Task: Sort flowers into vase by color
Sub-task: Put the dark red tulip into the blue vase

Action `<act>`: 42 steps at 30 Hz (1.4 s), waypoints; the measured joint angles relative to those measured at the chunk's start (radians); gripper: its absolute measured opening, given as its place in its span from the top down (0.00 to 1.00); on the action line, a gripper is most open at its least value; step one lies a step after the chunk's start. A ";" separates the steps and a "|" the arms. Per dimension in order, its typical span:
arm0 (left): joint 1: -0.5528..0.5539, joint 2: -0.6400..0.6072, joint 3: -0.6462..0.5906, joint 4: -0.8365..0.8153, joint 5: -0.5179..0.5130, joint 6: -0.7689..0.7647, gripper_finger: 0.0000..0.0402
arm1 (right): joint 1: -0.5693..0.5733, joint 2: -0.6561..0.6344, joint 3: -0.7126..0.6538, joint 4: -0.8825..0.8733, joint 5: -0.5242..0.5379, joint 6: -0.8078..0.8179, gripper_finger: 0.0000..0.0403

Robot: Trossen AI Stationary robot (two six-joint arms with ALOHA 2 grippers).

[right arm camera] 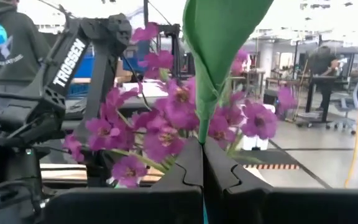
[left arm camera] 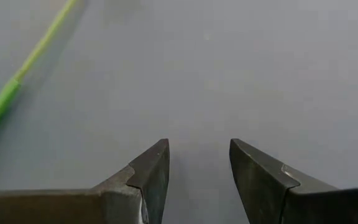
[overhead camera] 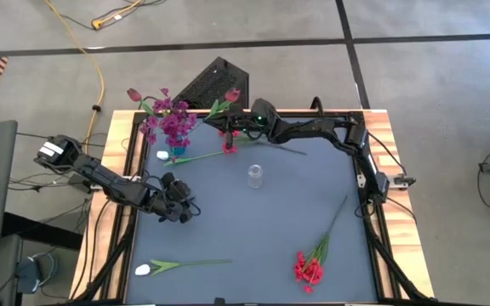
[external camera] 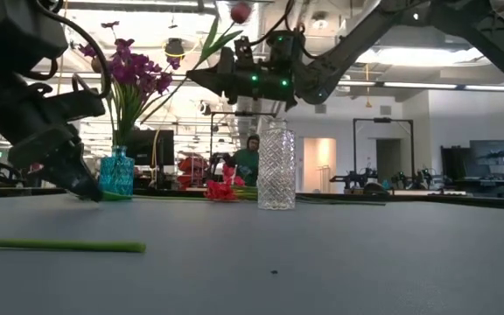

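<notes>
Flowers are partly sorted: the right pincer (overhead camera: 225,124), at upper centre of the high view, is pinching a red-bloomed stem (overhead camera: 222,105) with its fingers closed tight on the green leaf. It is carrying the stem upright and clear of the counter (overhead camera: 270,221), probably so the stalk can go down into a vase mouth. Just left of it, the blue vase (overhead camera: 177,153) is already holding the purple bunch (overhead camera: 167,117), which fills the right wrist view behind the leaf. The glass vase (overhead camera: 255,176) is standing empty near centre. Another red flower (overhead camera: 229,149) is lying between the vases, a red cluster (overhead camera: 310,268) at lower right, a white one (overhead camera: 145,269) at lower left. The left pincer (overhead camera: 183,212) is waiting at centre left, fingers parted and empty, low over the counter.
</notes>
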 joint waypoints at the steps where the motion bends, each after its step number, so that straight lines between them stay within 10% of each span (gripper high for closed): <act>1: 0.000 0.000 0.000 0.005 -0.011 0.005 0.61 | 0.002 0.000 0.000 -0.003 0.000 -0.005 0.96; 42: 0.045 0.000 0.000 0.038 -0.111 0.165 0.61 | -0.030 0.172 0.306 -0.215 -0.102 -0.082 0.96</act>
